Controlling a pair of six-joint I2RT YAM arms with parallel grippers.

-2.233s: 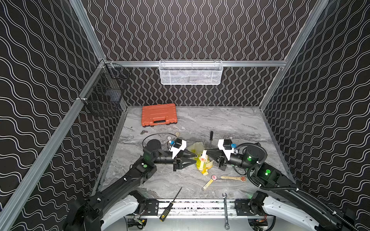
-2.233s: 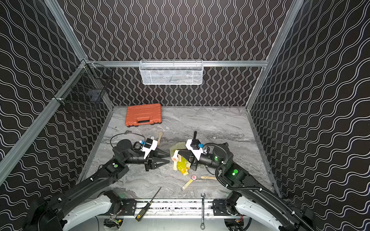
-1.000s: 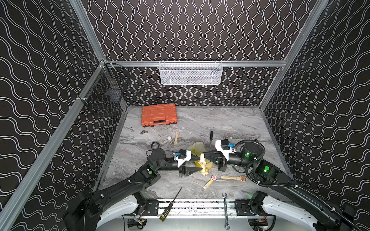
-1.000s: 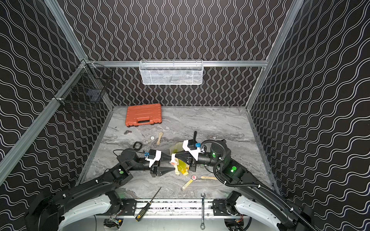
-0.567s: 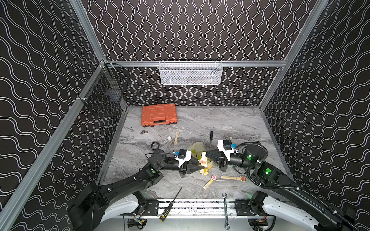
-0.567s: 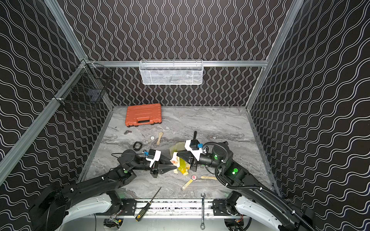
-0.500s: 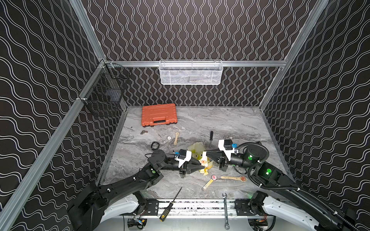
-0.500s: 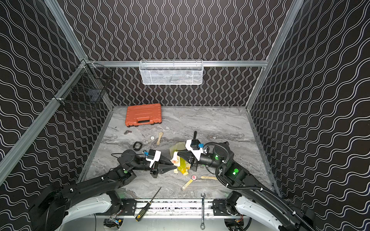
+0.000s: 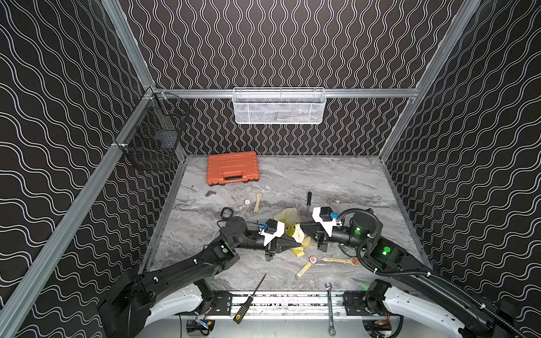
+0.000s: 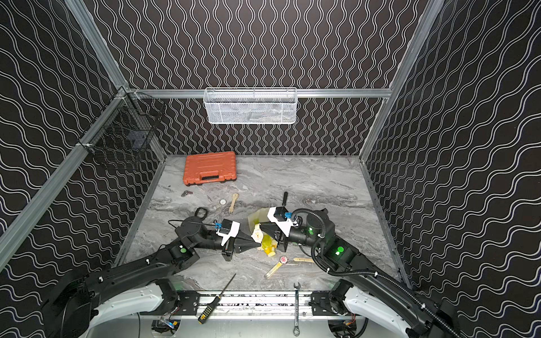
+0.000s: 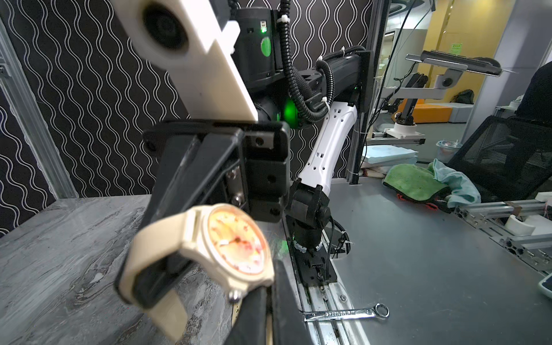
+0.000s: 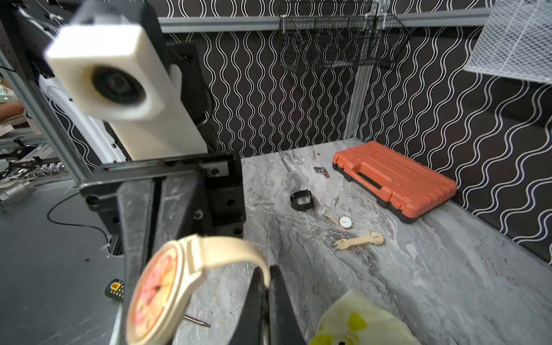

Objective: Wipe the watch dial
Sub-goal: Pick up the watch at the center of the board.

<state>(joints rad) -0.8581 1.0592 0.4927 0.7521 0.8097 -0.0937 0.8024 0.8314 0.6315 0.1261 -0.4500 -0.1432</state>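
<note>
Two holds on one watch; lifted clear of the worktop, near the yellow cloth; pinched tight at one strap end by the right gripper; nipped, apparently, at the other strap beside the case by the left gripper, likewise closed. Probably light; rigid at the case, floppy at the rubbery strap, so likely to swivel under rubbing; glassy and scratchable at the blotched dial. Best gripped on strap close to case, never on glass or crown.

Watch mid-table between left gripper and right gripper, cloth beneath; tool case rear left; screwdriver, wrench at front rail; mesh basket on rear wall.
</note>
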